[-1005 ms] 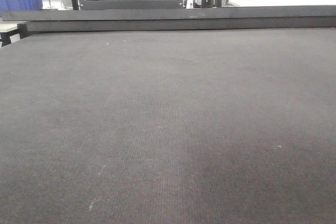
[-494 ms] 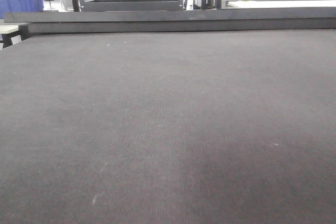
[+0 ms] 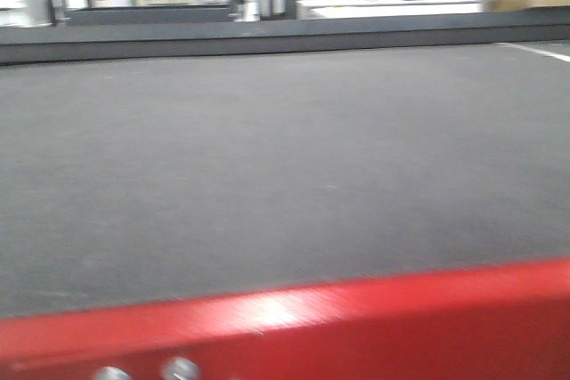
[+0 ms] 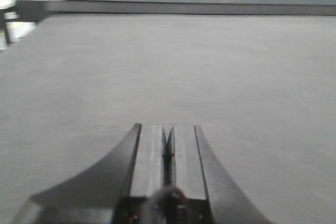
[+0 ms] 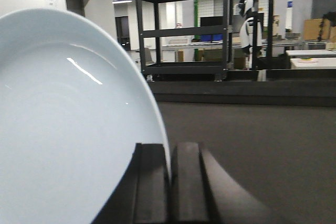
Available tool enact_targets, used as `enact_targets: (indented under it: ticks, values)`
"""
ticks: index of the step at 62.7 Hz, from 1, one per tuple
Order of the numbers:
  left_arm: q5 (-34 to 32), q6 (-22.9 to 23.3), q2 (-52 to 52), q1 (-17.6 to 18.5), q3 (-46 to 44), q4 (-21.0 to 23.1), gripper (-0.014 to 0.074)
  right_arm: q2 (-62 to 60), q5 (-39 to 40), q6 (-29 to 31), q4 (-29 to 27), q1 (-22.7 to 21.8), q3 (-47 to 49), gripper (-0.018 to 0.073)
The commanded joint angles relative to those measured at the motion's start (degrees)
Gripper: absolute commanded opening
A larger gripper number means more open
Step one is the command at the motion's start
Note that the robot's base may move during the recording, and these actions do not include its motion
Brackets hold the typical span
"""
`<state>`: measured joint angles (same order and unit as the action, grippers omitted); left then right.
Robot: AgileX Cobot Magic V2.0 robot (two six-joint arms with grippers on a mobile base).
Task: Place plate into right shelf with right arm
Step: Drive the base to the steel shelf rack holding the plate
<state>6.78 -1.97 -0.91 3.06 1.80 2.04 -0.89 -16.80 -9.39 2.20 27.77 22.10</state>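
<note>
R gripper (image 5: 170,156) jaws nearly shut, pinching the rim of the white plate (image 5: 68,129), held on edge above the dark mat (image 5: 262,140). L gripper (image 4: 168,135) jaws look pressed together, empty, tho that view's blurry

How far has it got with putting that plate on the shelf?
Picking up looks done: the right hand is shut on the rim of the plate. In hand: holding it upright, off the table. Left to do: reaching the shelf and setting the plate in; no shelf is close yet. The left hand is shut, empty.
</note>
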Motion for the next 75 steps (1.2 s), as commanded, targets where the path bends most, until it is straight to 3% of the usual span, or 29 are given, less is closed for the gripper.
enact_targets:
  ticks: [1,75]
  values:
    - [-4.9,0.2,-0.4,0.0,0.6,0.4,-0.0047,-0.4,5.9,0.2,-0.1,-0.3,1.7,0.0064]
    - [-4.9,0.2,-0.4,0.0,0.6,0.4,-0.0047,-0.4,5.9,0.2,-0.1,-0.3,1.7,0.0064]
